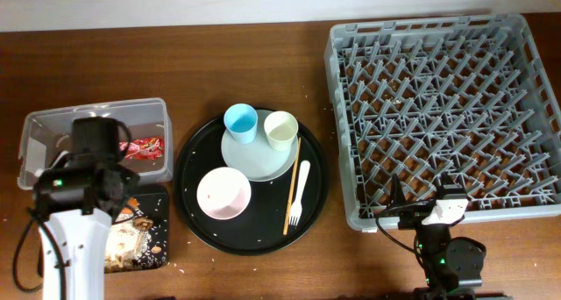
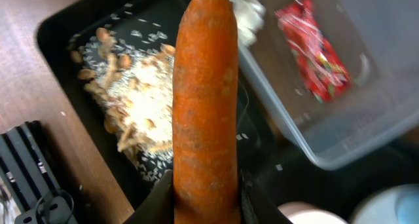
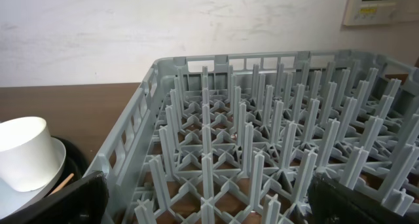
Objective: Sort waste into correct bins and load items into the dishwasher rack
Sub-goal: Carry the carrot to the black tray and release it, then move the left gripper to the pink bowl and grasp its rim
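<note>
**Carrot in the grip, hanging between the two bins**

The left end effector (image 2: 206,199) is clamped on one end of the small orange carrot (image 2: 206,106), which sticks straight out ahead of the fingers. Under its gripped half lies the shallow black tray (image 2: 55,31) with the beige rice scraps (image 2: 141,106), at the front-left corner of the surface. Its far tip reaches the corner of the clear tub (image 2: 366,119) at the left edge, where the red wrapper (image 2: 314,57) and the white tissue (image 2: 249,11) lie.

The right end effector (image 3: 209,204) stands wide apart and holds nothing, by the front wall of the dishwasher rack (image 3: 124,152) on the right side.

The blue cup (image 1: 240,122), cream cup (image 1: 280,129), plate (image 1: 263,164), bowl (image 1: 223,193), fork (image 1: 298,195) and chopsticks (image 1: 292,186) all sit on the round black tray (image 1: 188,212) mid-surface, not yet loaded.

I would guess the carrot belongs with the food scraps. The worry is the release. Let go here, it could strike the tub's rim and roll in with the wrapper, or bounce onto the surface. Held only by one end, it could also swing or slip.

From above, the left arm covers the carrot and part of the black tray. How high the carrot hangs I cannot tell. The tissue is mostly behind the carrot's tip, and both sets of fingers are cut off at the picture edge.
</note>
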Action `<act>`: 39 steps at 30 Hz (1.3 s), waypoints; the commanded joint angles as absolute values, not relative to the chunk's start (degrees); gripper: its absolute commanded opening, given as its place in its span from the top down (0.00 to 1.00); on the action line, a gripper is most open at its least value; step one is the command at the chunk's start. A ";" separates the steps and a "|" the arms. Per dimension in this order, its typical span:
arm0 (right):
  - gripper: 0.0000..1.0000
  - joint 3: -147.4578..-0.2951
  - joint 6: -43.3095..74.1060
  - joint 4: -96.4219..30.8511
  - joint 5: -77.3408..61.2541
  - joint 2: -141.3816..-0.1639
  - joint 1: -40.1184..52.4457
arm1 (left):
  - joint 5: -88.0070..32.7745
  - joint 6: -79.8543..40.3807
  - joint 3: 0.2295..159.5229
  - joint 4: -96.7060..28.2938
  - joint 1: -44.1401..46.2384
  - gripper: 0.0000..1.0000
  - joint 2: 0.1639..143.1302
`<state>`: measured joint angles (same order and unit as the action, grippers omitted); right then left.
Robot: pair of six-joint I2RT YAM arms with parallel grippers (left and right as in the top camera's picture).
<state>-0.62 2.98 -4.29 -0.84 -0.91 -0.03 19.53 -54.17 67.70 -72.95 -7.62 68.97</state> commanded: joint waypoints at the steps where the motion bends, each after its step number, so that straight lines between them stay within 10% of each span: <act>1: 0.01 -0.32 3.09 -4.56 -0.34 -0.51 -0.40 | 19.51 -56.27 62.54 -69.49 -14.83 0.92 68.55; 17: 0.01 -0.32 3.09 -4.56 -0.34 -0.51 -0.40 | 6.17 -56.25 40.05 -33.34 -30.55 0.71 82.21; 22: 0.01 -0.32 3.09 -4.56 -0.34 -0.51 -0.40 | 5.98 -49.10 44.07 -37.32 -30.55 0.43 80.18; 27: 0.01 -0.32 3.09 -4.54 -0.34 -0.51 -0.40 | 5.96 -49.10 49.67 -43.81 -30.52 0.45 74.19; 29: 0.01 -0.32 3.09 -4.56 -0.34 -0.51 -0.40 | 5.91 -49.10 49.67 -46.04 -30.55 0.72 71.57; 32: 0.01 -0.32 3.09 -4.56 -0.34 -0.51 -0.40 | -1.39 -37.82 49.69 -47.62 -30.26 0.85 69.58; 39: 0.01 -0.32 3.09 -4.56 -0.34 -0.51 -0.40 | -11.81 -22.37 56.31 -53.45 -13.21 0.89 63.13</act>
<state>-0.62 2.98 -4.29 -0.86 -0.91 -0.03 -9.96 -25.80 54.13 -53.08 -18.70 64.86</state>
